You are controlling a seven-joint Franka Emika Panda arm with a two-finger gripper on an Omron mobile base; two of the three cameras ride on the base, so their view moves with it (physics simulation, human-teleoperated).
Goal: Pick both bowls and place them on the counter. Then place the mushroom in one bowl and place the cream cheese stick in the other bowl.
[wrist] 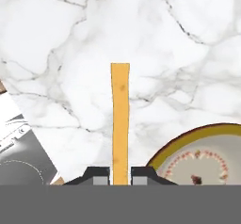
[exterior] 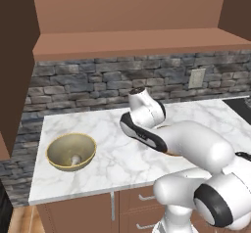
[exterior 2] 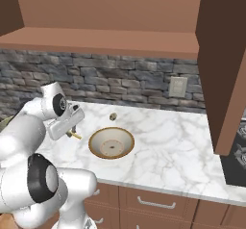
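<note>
The cream cheese stick (wrist: pixel 120 119), thin and orange-yellow, is pinched at its near end by my shut gripper (wrist: pixel 120 177) and hangs above the white marble counter (wrist: pixel 70 39). The shallow beige bowl (wrist: pixel 207 164) lies just right of the stick, apart from it. From the right base view, my gripper (exterior 2: pixel 72 132) holds the stick (exterior 2: pixel 76 136) left of the beige bowl (exterior 2: pixel 103 137) on the counter (exterior 2: pixel 168 146). Further left stands the deep olive-tan bowl (exterior: pixel 59 149) with the mushroom (exterior: pixel 74 159) inside. My arm hides the beige bowl in the left base view.
A small dark knob (exterior 2: pixel 113 117) lies on the counter behind the beige bowl. A stone backsplash with a wall outlet (exterior 2: pixel 178 86) runs along the back. A brown cabinet (exterior 2: pixel 223 55) hangs at the right above a dark stove (exterior 2: pixel 238 151). Wooden drawers (exterior 2: pixel 153 204) sit below.
</note>
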